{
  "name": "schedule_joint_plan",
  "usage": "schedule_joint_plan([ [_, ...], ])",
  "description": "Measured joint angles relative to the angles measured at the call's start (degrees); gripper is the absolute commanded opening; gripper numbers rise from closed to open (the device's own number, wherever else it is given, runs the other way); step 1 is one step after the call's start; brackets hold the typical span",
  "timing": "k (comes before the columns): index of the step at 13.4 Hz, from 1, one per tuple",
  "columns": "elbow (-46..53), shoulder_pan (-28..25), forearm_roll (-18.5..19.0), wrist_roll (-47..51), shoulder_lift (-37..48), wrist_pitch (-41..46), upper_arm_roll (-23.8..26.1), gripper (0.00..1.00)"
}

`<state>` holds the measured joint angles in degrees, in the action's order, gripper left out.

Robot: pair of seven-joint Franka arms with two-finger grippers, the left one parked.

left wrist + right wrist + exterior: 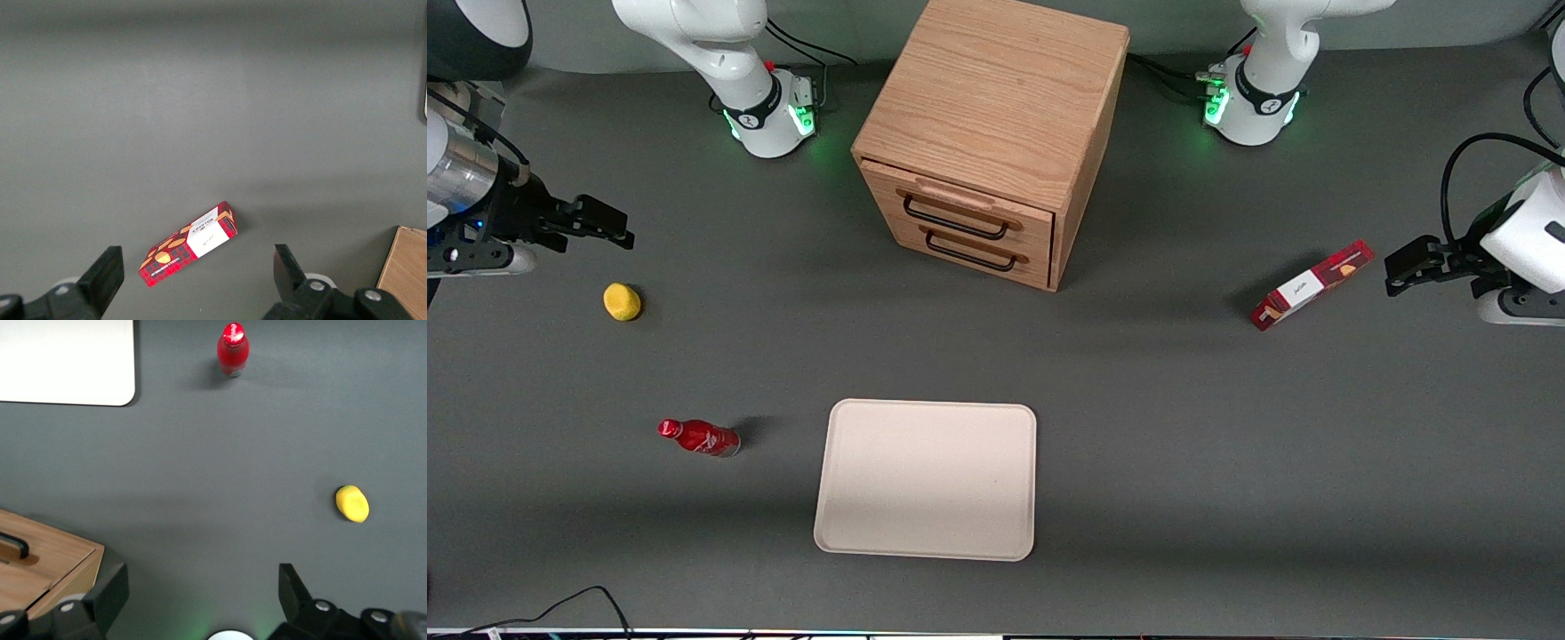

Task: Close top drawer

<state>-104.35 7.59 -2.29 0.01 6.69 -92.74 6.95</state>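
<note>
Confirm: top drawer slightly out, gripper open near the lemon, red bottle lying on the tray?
Not quite. In the front view the red bottle stands on the bare table beside the tray, not on it. The rest holds: the top drawer sits slightly out of the cabinet, and the gripper hangs open above the table near the lemon.

Front camera overlooks the whole table (wrist cameras face downward).
</note>
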Motion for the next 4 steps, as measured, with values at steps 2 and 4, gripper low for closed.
schedule_joint_plan([
  [2,-0.1,0.0,1.2,0.0,0.0,-1.0,0.1,1.00],
  [4,0.8,0.0,1.3,0.1,-0.6,-1.5,0.1,1.00],
])
